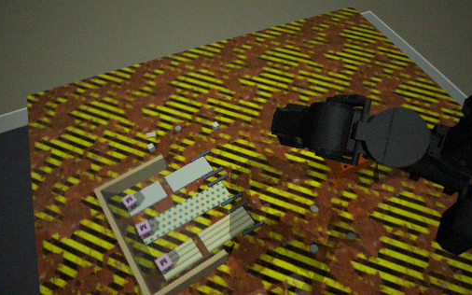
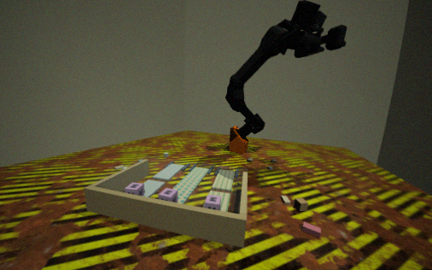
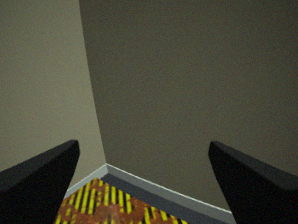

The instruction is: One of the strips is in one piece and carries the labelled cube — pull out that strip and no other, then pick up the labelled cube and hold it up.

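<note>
Pink rectangular block (image 2: 312,229) lies at the lower right of the exterior frame. Left of it, a tan three-sided tray (image 1: 121,238) (image 2: 165,215) surrounds three strips; the unbroken white strip with teal dots (image 1: 187,212) (image 2: 192,181), in the middle, bears a lilac cube marked M (image 1: 144,228) (image 2: 168,194). Beyond, at upper right, rises the black jointed arm (image 1: 396,135) (image 2: 250,68), its gripper (image 3: 145,147) spread nearly full width, gripping nothing.

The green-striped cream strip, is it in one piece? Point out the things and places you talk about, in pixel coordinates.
No, a gap splits the green-striped cream strip (image 1: 227,229) (image 2: 224,179) into two pieces.
</note>
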Controlling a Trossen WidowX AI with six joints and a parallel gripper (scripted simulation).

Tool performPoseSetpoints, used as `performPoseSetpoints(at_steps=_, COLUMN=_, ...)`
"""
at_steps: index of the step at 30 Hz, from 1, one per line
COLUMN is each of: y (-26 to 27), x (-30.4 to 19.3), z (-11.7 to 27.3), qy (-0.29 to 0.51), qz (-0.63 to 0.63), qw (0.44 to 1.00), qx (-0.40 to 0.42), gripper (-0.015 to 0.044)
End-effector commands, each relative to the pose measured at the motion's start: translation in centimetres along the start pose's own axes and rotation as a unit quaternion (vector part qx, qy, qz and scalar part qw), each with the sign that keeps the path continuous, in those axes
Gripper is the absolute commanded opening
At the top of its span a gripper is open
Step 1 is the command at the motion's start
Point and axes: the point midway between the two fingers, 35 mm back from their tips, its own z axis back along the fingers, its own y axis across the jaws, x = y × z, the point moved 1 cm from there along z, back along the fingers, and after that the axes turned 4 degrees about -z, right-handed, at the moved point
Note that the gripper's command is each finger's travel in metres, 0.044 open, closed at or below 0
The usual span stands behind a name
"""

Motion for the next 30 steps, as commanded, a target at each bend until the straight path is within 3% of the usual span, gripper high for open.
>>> performPoseSetpoints(at_steps=1, y=0.1, x=0.0, z=-0.2, qy=0.002, qz=-0.001, qw=1.0, qx=-0.002, gripper=0.04)
performPoseSetpoints(at_steps=8, y=5.4, x=0.0, z=-6.9, qy=0.079, qz=0.037, qw=0.995, qx=-0.057, gripper=0.04)
performPoseSetpoints(at_steps=15, y=7.8, x=-4.4, z=-14.5, qy=0.175, qz=0.082, qw=0.974, qx=-0.116, gripper=0.04)
performPoseSetpoints(at_steps=20, y=6.5, x=-9.3, z=-18.4, qy=0.245, qz=0.096, qw=0.95, qx=-0.169, gripper=0.04)
performPoseSetpoints(at_steps=30, y=-0.5, x=-18.4, z=-19.3, qy=0.342, qz=0.073, qw=0.888, qx=-0.299, gripper=0.04)
